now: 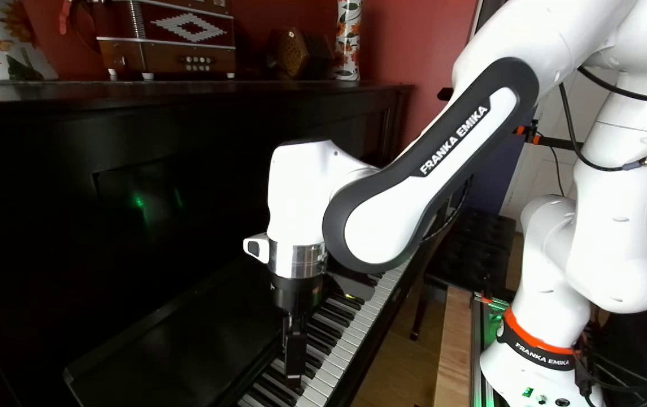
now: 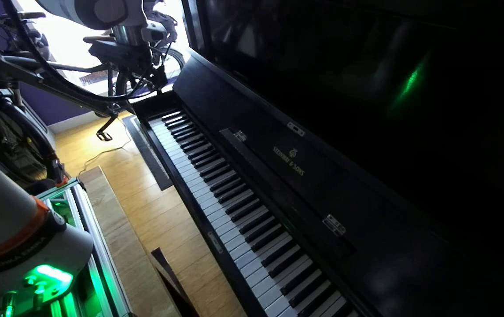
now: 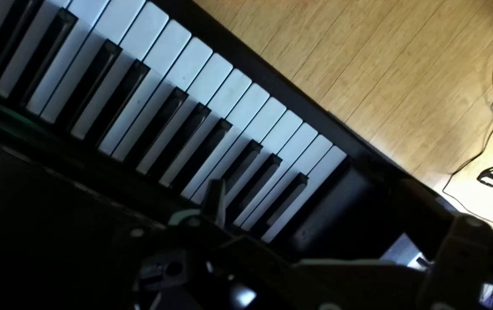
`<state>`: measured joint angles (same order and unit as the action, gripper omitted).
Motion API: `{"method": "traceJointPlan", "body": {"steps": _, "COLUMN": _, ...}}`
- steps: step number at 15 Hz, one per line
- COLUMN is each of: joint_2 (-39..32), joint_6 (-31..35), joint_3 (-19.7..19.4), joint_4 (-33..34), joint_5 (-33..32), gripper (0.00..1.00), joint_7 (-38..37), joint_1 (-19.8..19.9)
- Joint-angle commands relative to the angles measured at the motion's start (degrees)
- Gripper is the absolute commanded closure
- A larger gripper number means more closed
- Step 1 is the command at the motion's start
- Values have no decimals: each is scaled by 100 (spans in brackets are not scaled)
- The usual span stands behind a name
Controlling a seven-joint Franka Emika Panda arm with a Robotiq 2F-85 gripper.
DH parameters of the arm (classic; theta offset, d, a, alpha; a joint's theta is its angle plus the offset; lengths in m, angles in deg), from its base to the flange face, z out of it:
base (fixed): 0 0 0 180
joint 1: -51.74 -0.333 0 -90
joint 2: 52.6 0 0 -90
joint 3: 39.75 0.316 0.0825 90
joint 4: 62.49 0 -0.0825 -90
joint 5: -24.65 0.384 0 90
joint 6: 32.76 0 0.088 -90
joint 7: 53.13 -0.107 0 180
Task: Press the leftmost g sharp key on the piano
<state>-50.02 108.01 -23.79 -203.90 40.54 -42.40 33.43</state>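
The piano (image 1: 131,243), a glossy black upright fronted by a long row of smooth white keys (image 3: 263,120) and narrow, raised black keys (image 3: 209,148), is separated from the robot's rounded white base (image 1: 532,381) by a strip of grained wooden floor (image 2: 159,220). Above the piano's end where the black keys are grouped 1, 2 and 3 inward, the matte black gripper (image 1: 294,376) is pointed straight down, its 2 jaws parted and released, though whether a key is touched cannot be told. On the piano's top, a boxy wooden accordion (image 1: 168,45) is borne, patterned with a pale stepped diamond.
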Motion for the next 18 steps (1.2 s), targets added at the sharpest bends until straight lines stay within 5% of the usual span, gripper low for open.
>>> {"method": "traceJointPlan", "body": {"steps": 1, "joint_2": -562, "joint_6": 1027, "joint_3": 48, "joint_4": -204, "joint_5": 117, "gripper": 0, "joint_7": -160, "joint_1": 26}}
{"method": "traceJointPlan", "body": {"steps": 2, "joint_2": -305, "joint_6": 595, "joint_3": 49, "joint_4": -122, "joint_5": 7, "gripper": 0, "joint_7": -55, "joint_1": 52}}
{"method": "traceJointPlan", "body": {"steps": 11, "joint_2": -1060, "joint_6": 1436, "joint_3": -31, "joint_4": -174, "joint_5": -522, "gripper": 0, "joint_7": -786, "joint_1": 124}}
{"method": "traceJointPlan", "body": {"steps": 12, "joint_2": -1181, "joint_6": 1539, "joint_3": -54, "joint_4": -163, "joint_5": -628, "gripper": 25, "joint_7": -904, "joint_1": 130}}
{"method": "traceJointPlan", "body": {"steps": 14, "joint_2": -1399, "joint_6": 1784, "joint_3": -152, "joint_4": -159, "joint_5": -1031, "gripper": 32, "joint_7": -1212, "joint_1": 103}}
{"method": "traceJointPlan", "body": {"steps": 18, "joint_2": -1826, "joint_6": 2217, "joint_3": -356, "joint_4": -62, "joint_5": -1553, "gripper": 65, "joint_7": -1772, "joint_1": -5}}
